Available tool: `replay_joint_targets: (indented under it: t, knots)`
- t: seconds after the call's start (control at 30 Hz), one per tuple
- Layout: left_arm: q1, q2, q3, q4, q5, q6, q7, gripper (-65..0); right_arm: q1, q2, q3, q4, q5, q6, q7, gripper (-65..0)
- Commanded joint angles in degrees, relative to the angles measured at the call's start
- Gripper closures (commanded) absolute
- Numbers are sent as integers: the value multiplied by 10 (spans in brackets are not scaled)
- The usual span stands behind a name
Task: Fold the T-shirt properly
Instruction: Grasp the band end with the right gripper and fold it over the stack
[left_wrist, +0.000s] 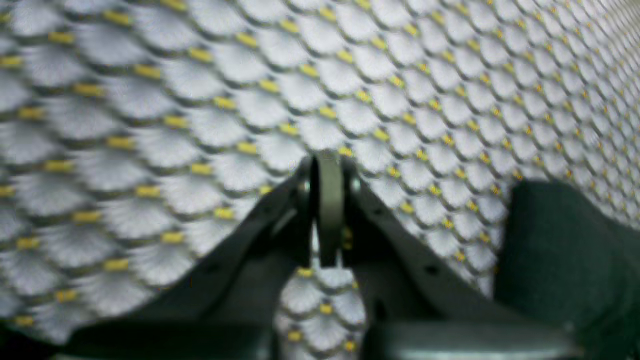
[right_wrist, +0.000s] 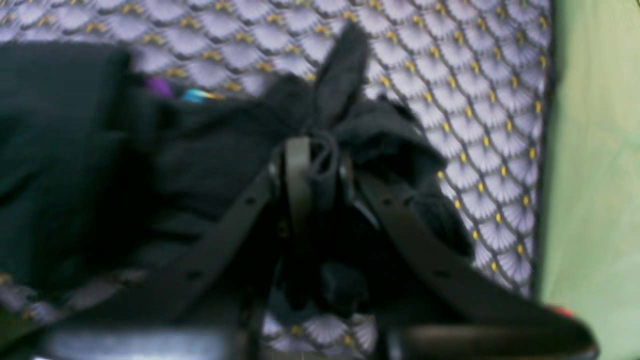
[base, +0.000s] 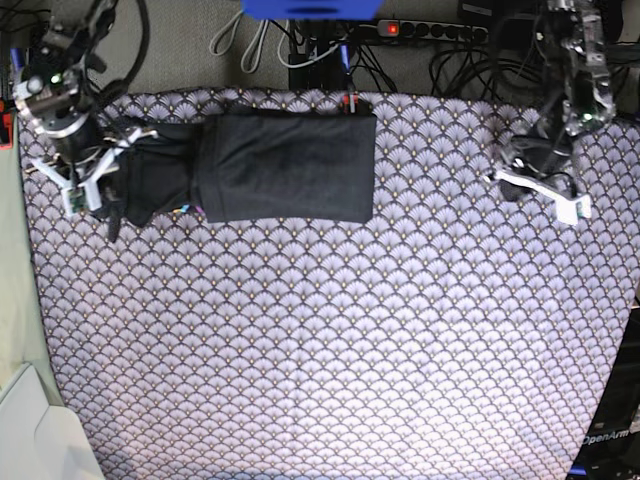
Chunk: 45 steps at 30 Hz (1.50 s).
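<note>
- Left wrist view: left hand (left_wrist: 327, 210) clenched on nothing, hovering over the patterned tablecloth (left_wrist: 200, 125). Risk: low; idle, well apart from the shirt.
- Right wrist view: right hand (right_wrist: 312, 165) grasping a bunched tip of the T-shirt (right_wrist: 190, 150). Risk: thin pinch may slip, or drag the folds crooked.
- Base view: T-shirt (base: 285, 165) lies as a long strip at worktop's far edge; right hand (base: 95, 170) at its end, tilted down; left hand (base: 545, 185) at the opposite side.
</note>
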Motion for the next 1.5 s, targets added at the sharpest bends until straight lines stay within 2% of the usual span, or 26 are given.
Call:
replay_joint_targets:
  t: [0.0,0.23,0.43,0.73,0.93,1.27,1.47]
  knots:
    - [-1,-9,-12,10,-19,25,7,-3,0,0,-12,16,9,0,15,0]
    - [22,-11,-87,10,-18,24,7,-3,-34,-6,-120,20,9,0,21,0]
    - [51,-11,-142,10,-18,24,7,-4,-29,-52,-194,22,9,0,21,0]
    - [84,-11,-188,11,-18,24,7,-4,9,-54,-353,13,9,0,22,0]
    - [95,-11,-189,11,-18,24,7,-4,26,-54,-381,-19,9,0,22,0]
    - [95,-11,-189,11,-18,24,7,-4,51,-57,-382,-92,9,0,22,0]
    - [95,-11,-188,11,-18,24,7,-4,71,-58,-406,-115,9,0,23,0]
